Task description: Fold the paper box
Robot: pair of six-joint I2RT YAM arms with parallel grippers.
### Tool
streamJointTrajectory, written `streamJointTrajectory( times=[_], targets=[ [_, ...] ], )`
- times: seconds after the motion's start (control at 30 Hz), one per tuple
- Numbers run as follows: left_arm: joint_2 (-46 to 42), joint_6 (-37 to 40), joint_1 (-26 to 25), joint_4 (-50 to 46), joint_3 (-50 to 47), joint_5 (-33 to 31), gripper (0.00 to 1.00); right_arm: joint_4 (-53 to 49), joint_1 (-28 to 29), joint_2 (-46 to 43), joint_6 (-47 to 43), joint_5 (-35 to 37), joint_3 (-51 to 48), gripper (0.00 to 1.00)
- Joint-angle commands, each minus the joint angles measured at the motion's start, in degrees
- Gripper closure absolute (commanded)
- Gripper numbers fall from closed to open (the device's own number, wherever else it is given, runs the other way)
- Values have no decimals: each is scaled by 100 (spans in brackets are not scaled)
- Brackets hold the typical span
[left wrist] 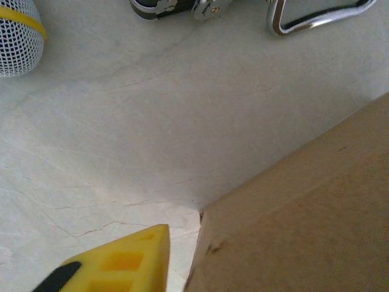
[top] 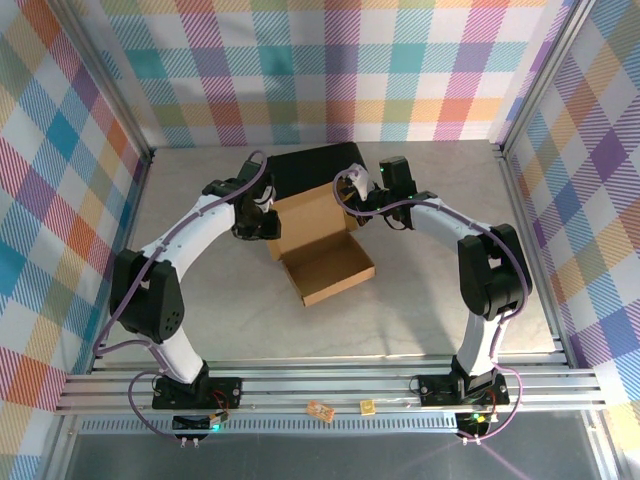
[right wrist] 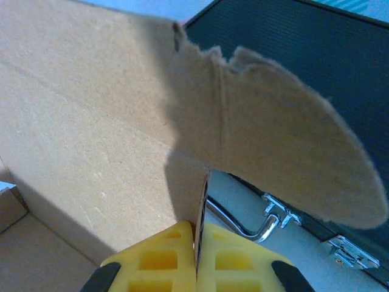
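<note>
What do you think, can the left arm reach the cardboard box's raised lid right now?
Probably yes. The left gripper sits beside the raised lid of the cardboard box, only bare table between them. The right gripper pinches the far flap, out of the way.

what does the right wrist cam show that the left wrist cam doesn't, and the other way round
Right wrist: the right gripper shut on an edge of the paper box, a rounded tab above it, and the black case with its ribbed top behind. Left wrist: a wide stretch of table, a white mesh object with a yellow band, and one yellow finger just apart from a box corner. Both: brown cardboard and the case's chrome handle.
</note>
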Motion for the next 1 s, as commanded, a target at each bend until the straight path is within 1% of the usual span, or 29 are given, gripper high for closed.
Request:
streamJointTrajectory(
  times=[0.0,0.1,0.2,0.27,0.4,0.57,0.7,0.8,0.9,0.97],
  targets=[
    [60,-308,31,100,31,142,81,112,-9,-206,134,51,-85,100],
    [86,-767,23,256,-15,92,92,192,55,-227,427,219,-79,100],
    [45,-1239,-56,460,-36,-189,100,395,131,-330,777,514,-196,100],
    [16,-1530,-114,585,-1,-399,100,566,160,-444,1096,768,-337,100],
    [6,-1795,-287,778,158,-840,100,810,246,-650,1912,1275,-558,100],
    [112,-2020,-515,1083,439,-1514,100,1353,584,-855,2717,2039,-894,100],
    [196,-2040,-759,1499,459,-2037,100,1629,871,-731,3313,2939,-1023,100],
    [127,-2079,-873,2052,69,-2311,100,1943,912,-543,3625,3263,-1126,100],
    [-73,-2097,-901,2725,-441,-2391,100,2230,909,-419,3667,3323,-1094,99],
    [-229,-2070,-915,3084,-724,-2409,100,2406,910,-384,3685,3342,-1067,97]
  ],
)
